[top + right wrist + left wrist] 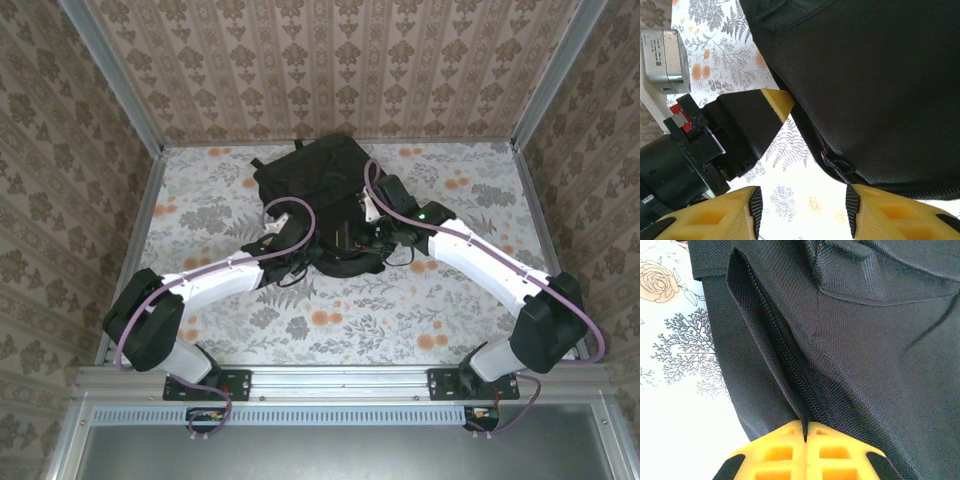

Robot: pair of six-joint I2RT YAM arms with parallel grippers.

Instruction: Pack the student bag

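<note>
Black woven fabric: the student bag (315, 190) is lying flat at the far middle of the table (420, 310), with its near rim facing the two arms.
Zipper: a toothed line (775, 335) is running down the bag's side panel toward the left wrist camera. Whether it is open along its length cannot be told.
Zipper pull: a small dark tab (832, 162) is hanging at the bag's rim, just above the patterned table.
Left gripper (805, 432): its yellow fingers are pressing together, and the fabric edge beside the zipper appears to be pinched between them, so it is acting as the anchor.
Right gripper (802, 210): its fingers are standing apart with nothing between them. The zipper pull is lying just ahead of the gap, nearer one finger than the other.
Step in hand (judged): the right gripper is lining up on the pull so that a compartment can be opened for packing.
Doing it well (judged):
- the gap needs centring on the tab before the fingers close;
- the fingers should be taking the tab alone, not the fabric fold behind it;
- the left gripper should be keeping the fabric taut;
- the pull should then be drawn along the zipper line, not away from the bag.
Count: one student bag, one zipper line seen, one zipper pull seen, two arms, two grippers, one table.
</note>
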